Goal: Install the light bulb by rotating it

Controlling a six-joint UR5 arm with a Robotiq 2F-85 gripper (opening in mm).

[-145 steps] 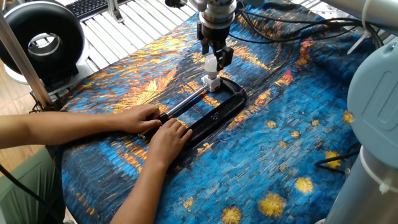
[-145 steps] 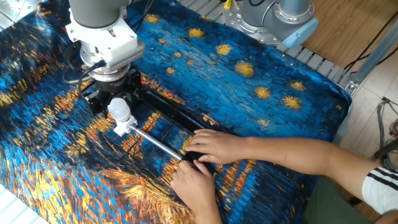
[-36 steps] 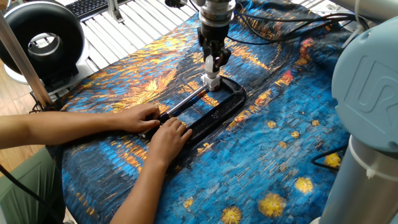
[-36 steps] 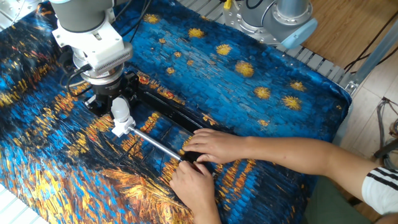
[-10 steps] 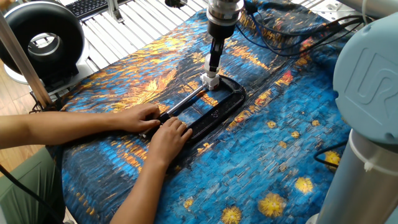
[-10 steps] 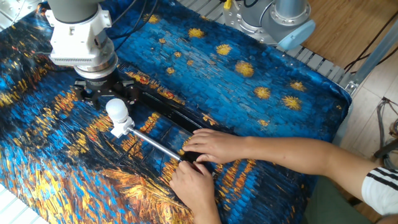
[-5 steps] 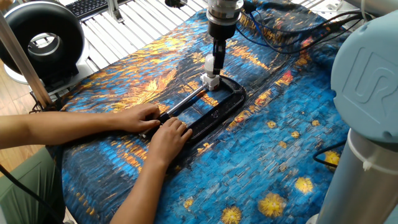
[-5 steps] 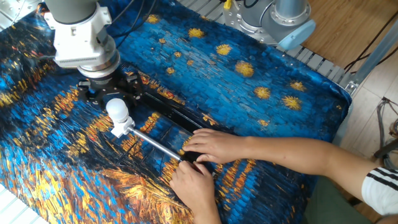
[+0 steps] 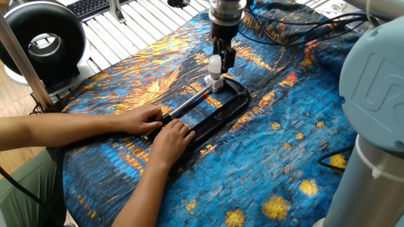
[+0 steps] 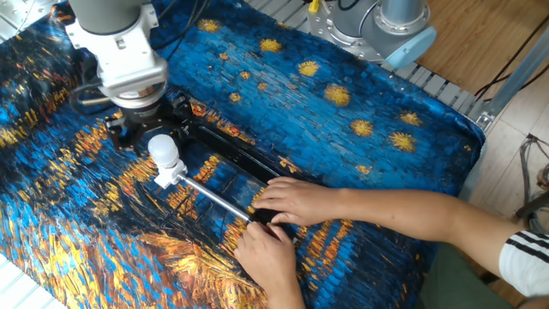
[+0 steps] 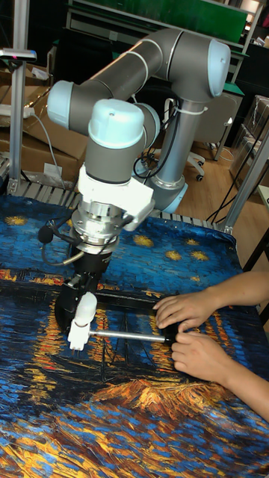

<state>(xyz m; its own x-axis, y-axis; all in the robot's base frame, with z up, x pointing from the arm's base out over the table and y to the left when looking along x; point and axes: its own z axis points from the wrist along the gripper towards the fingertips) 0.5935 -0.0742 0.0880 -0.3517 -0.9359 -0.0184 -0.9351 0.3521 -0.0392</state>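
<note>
One fixed view: the light bulb (image 9: pixel 215 64) is seen upright in the upper centre of the frame, seated on a small white socket block (image 9: pixel 215 82) at the far end of a black C-clamp (image 9: pixel 218 111). The gripper (image 9: pixel 221 58) is positioned directly over the bulb, its dark fingers lying close beside the globe; whether they press on it cannot be told from this side. The clamp is laid on a blue and orange painted cloth (image 9: pixel 278 151). Two human hands (image 9: pixel 158 129) are placed on the near end of the clamp, at left of centre.

The other fixed view: the bulb (image 10: pixel 162 149) is shown at centre left, just below the gripper (image 10: pixel 144 130), whose black fingers are spread behind and to either side of the globe. Contact with the bulb cannot be made out. A metal rod (image 10: pixel 214 198) is seen running from the socket block (image 10: pixel 170 177) toward the hands (image 10: pixel 279 223).

Tall fixed view: the bulb (image 11: pixel 84 306) is seen at lower left, partly framed by the dark gripper (image 11: pixel 78 296) beneath the grey arm (image 11: pixel 142 75). The grip itself is hidden by the gripper's body.
</note>
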